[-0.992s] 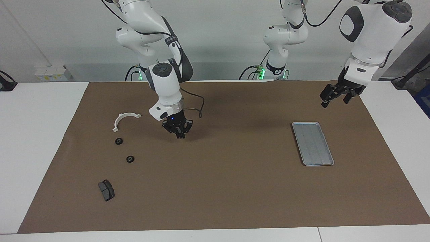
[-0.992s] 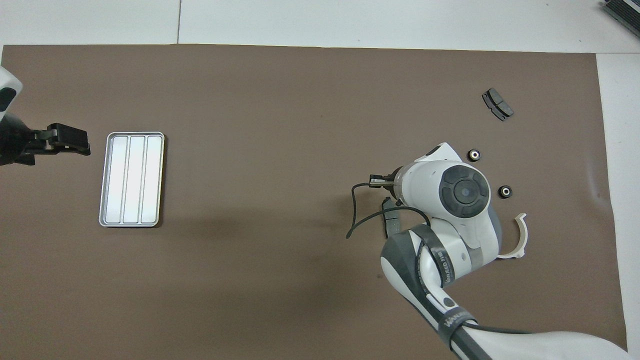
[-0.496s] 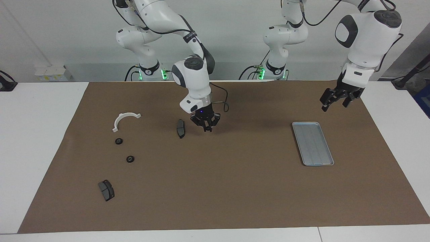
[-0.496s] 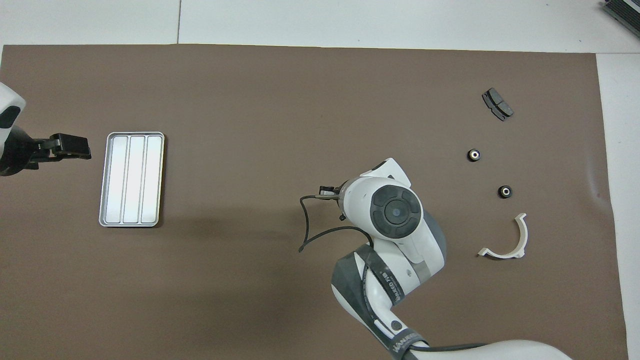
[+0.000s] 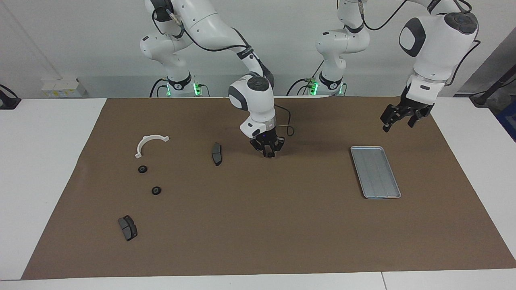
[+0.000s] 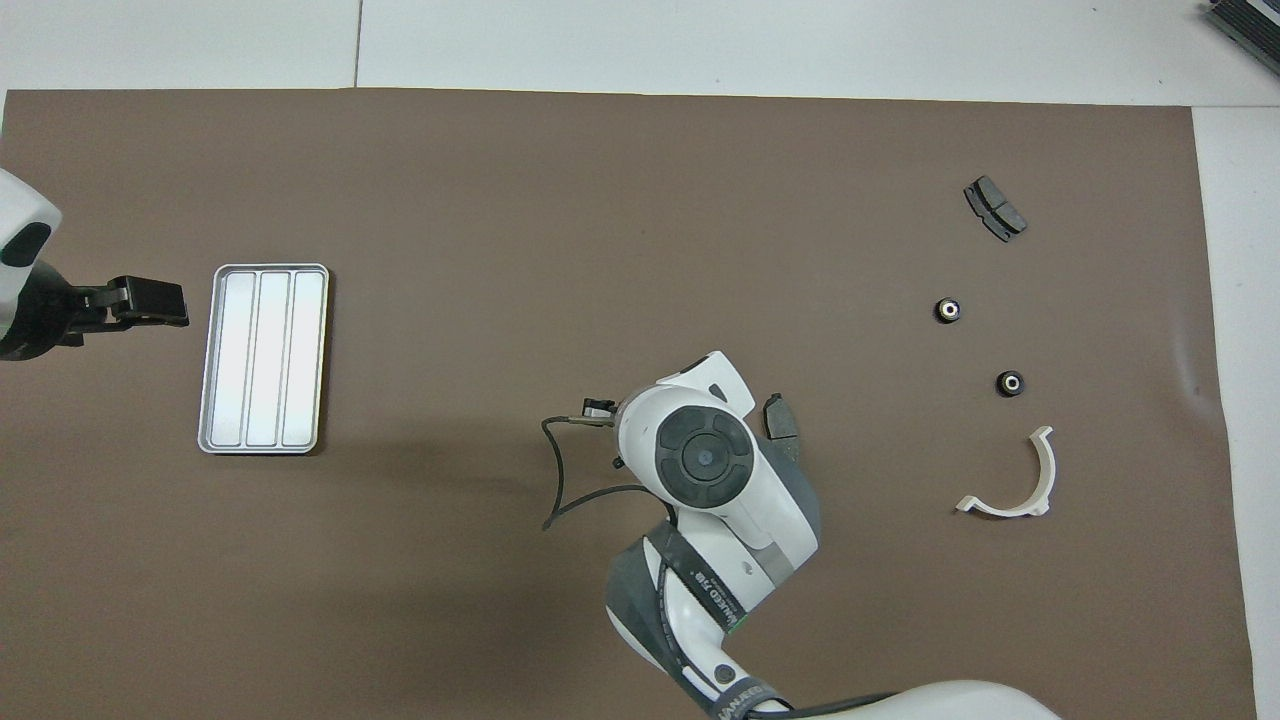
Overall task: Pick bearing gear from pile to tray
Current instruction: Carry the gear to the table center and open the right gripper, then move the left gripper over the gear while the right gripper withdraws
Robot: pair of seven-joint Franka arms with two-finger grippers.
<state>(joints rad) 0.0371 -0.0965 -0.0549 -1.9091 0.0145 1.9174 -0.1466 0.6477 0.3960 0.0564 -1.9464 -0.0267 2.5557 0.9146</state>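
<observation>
Over the counter (image 5: 282, 225), sweeping right end effector (image 5: 269, 153) from pile (image 5: 142, 169) toward tray (image 5: 366, 148), grip impossible to tell, gear unconfirmed; keeping left end effector (image 5: 399, 119) released, waiting.

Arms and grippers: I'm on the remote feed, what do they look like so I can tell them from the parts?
Both arms are glossy white with rounded dark grey joint caps and dark bands. The right gripper and the left gripper are black, with two fingers each. A thin black cable loops beside the right wrist. Green lights glow at both bases.
</observation>
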